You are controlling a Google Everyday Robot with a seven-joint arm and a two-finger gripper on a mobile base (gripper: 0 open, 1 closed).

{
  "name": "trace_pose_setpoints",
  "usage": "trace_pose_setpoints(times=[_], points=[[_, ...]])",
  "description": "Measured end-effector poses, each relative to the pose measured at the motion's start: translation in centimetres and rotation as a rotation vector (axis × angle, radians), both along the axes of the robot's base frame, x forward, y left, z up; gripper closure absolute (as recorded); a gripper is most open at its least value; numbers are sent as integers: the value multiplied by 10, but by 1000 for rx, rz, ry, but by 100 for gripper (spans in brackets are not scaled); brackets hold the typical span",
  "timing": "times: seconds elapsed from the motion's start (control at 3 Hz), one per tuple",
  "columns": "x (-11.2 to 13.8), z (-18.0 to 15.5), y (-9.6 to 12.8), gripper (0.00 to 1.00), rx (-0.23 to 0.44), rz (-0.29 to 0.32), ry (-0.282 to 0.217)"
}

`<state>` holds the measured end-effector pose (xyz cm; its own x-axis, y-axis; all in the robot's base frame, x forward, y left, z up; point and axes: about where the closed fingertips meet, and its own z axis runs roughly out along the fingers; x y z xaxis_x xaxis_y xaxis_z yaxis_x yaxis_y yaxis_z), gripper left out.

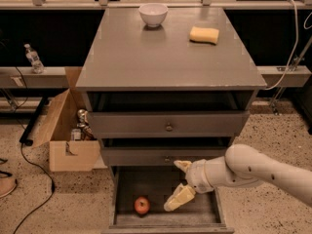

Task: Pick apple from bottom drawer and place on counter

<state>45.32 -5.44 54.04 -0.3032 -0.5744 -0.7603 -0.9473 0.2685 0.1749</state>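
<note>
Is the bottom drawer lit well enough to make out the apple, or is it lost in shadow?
Camera view: the bottom drawer is dim, yet the apple stands out red on its grey floor; the open end effector, pale against the shade, hangs beside the apple; the counter is evenly lit, without glare.

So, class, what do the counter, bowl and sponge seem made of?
Counter: probably grey-painted wood, matte, edges worn pale. Bowl: glossy white, ceramic or plastic. Sponge: seemingly foam, yellow, rounded. The gripper hangs open over the bottom drawer, beside the apple.
</note>
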Motion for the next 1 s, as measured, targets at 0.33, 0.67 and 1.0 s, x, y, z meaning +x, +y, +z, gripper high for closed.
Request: trace_pose_setpoints(times=[0.33,0.67,1.0], points=[[2,-2,-2,0,-7,-3,0],[6,-18,-8,0,-12,-13,13],[15,-82,-38,0,-41,2,9]])
